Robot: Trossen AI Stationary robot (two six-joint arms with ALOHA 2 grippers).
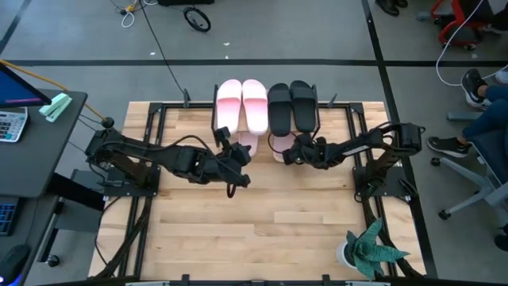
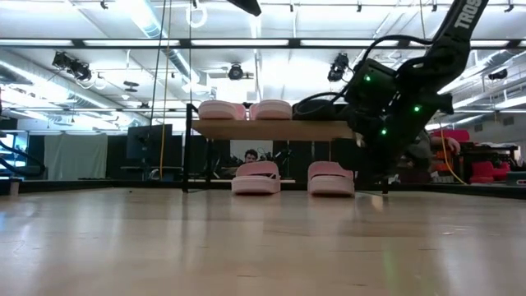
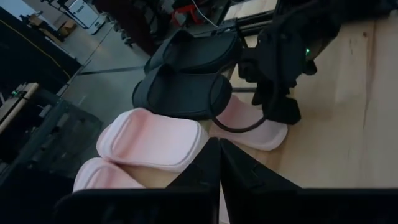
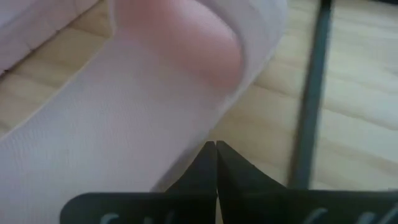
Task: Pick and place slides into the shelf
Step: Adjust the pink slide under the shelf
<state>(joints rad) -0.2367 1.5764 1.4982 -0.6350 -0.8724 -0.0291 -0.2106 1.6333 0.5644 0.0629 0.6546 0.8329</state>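
Overhead, strip lights above pale wooden tabletop (image 2: 246,247); left tool (image 1: 242,179) and right tool (image 1: 287,157) pressed together, empty.

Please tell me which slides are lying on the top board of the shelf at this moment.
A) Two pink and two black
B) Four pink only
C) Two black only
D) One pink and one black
A: in the high view a pink pair and a black pair lie side by side on the shelf top.
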